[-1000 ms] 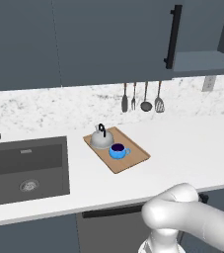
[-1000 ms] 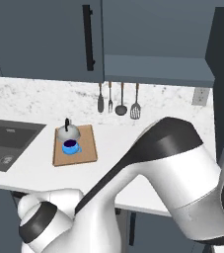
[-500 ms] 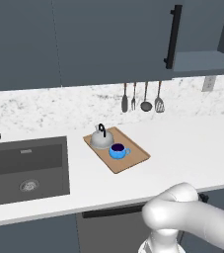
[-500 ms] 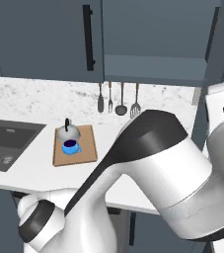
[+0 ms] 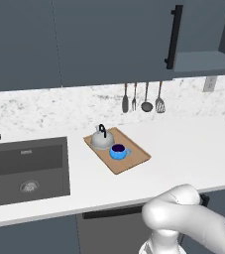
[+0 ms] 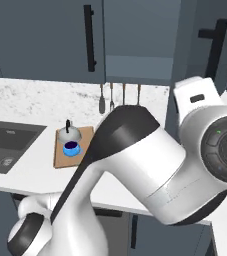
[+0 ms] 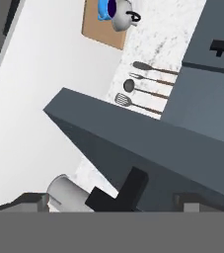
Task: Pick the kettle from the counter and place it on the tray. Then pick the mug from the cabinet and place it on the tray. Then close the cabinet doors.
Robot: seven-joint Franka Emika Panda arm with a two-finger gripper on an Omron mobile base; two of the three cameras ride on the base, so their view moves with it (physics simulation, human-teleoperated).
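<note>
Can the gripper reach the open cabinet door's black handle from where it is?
Probably yes: the open gripper faces the door handle closely, with nothing visible between them.

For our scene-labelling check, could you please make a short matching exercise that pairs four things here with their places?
Things:
1. kettle
2. mug
3. utensils
4. sink

Places:
A. hanging on the backsplash
B. set into the counter, left of the tray
C. on the tray, back corner
D. on the tray, just in front of the kettle

Pairs: 1-C, 2-D, 3-A, 4-B
</note>
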